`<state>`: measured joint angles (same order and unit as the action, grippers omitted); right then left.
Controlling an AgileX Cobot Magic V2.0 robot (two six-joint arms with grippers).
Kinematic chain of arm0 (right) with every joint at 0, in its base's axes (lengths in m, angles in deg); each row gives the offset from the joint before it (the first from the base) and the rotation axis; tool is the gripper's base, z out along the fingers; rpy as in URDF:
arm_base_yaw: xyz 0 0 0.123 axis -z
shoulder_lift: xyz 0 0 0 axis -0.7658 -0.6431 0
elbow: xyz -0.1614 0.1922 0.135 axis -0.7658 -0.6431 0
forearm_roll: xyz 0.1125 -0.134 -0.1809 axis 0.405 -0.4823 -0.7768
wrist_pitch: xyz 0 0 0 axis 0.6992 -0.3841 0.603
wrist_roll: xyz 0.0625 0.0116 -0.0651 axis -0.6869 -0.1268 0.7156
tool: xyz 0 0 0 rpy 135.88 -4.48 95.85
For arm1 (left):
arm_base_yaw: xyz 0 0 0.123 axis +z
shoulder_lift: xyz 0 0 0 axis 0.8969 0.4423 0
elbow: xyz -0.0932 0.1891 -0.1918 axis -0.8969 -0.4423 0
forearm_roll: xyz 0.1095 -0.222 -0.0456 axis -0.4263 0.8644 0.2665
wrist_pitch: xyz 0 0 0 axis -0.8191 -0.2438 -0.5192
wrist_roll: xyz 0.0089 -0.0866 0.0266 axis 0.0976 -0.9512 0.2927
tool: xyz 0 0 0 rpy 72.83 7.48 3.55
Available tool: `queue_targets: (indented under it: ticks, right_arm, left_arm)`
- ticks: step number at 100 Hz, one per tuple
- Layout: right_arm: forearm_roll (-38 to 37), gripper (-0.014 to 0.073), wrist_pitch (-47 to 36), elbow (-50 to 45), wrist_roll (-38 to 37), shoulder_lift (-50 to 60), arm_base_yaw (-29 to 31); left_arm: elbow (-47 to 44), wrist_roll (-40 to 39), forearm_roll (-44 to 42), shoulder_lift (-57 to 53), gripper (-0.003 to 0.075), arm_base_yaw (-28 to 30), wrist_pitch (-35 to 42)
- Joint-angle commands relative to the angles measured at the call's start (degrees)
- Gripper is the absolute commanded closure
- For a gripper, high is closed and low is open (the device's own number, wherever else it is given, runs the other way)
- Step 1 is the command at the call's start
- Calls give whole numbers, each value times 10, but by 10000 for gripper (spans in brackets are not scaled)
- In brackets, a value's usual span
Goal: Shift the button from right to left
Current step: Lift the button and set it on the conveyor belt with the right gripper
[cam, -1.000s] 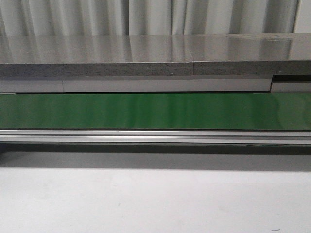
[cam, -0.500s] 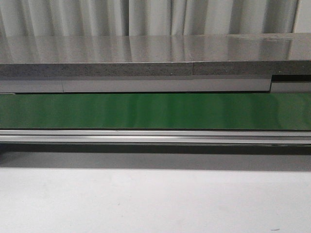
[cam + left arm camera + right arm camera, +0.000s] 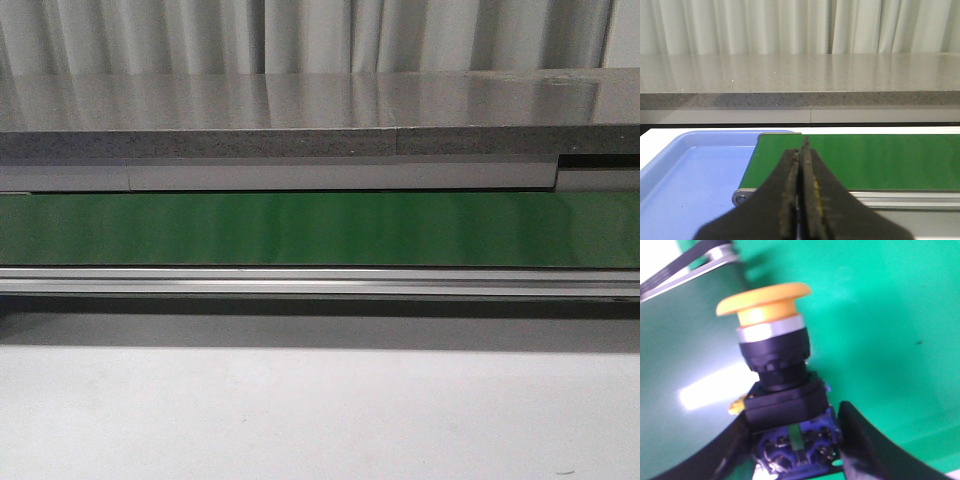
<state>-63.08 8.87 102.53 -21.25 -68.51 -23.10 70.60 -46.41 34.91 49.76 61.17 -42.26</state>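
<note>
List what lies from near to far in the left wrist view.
Shut left gripper → blue tray and green conveyor belt → grey speckled counter → pale curtain.

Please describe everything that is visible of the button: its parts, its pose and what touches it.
The button, seen only in the right wrist view, has a wide yellow-orange mushroom cap, a silver ring, a black threaded neck, a black square body and a blue base with metal contacts. It looks like plastic. The right tool clamps its base between two black fingers, cap pointing away from the tool, above the green belt.
</note>
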Motion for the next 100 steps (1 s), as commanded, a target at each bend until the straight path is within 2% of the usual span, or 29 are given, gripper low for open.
queue_targets:
  ticks: [1,18,40,50,69,74,89,100]
  right_arm:
    - [12,460,14,14,-11,31,-28]
    - [15,460,15,7,-26,27,-99]
    - [18,452,-8,7,-30,-2,-122]
    - [19,365,-16,7,-30,-14,-122]
    - [19,35,-30,7,-30,-24,-122]
    - [19,-20,-31,7,-30,-23,-122]
    - [19,-41,-22,7,-26,-11,-129]
    - [18,-41,-20,7,20,14,-149]
  left_arm:
    - [-26,-6,2,-17,741,-5,47]
    - [-26,-6,2,-17,741,-5,47]
    - [-26,-6,2,-17,741,-5,47]
    - [-26,-6,2,-17,741,-5,47]
    - [-26,-6,2,-17,741,-5,47]
    - [-26,-6,2,-17,741,-5,47]
    - [-26,-6,2,-17,741,-5,47]
    - [-26,-6,2,-17,741,-5,47]
